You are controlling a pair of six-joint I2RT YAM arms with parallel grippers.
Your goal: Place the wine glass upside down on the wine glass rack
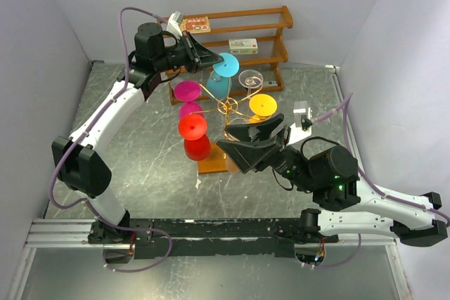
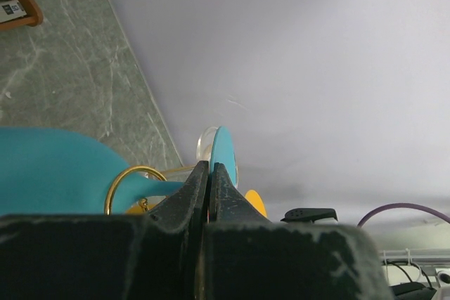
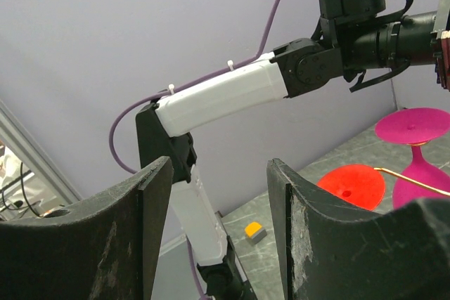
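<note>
The hanging step looked nearly done. The left gripper [image 1: 216,59] was clamped on the thin foot of the blue glass [image 1: 219,83], which hung bowl-down at the rack's [image 1: 226,107] 12 o'clock, stem seemingly in a gold scroll. The right gripper [image 3: 219,173] stood apart, empty, at 5 o'clock. The next move likely called for releasing and backing off without dragging the foot.

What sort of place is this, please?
Probably a robot test cell: plain white walls box in a grey tabletop, two arms sit on a rail, and a gold wine glass rack holds coloured glasses.
</note>
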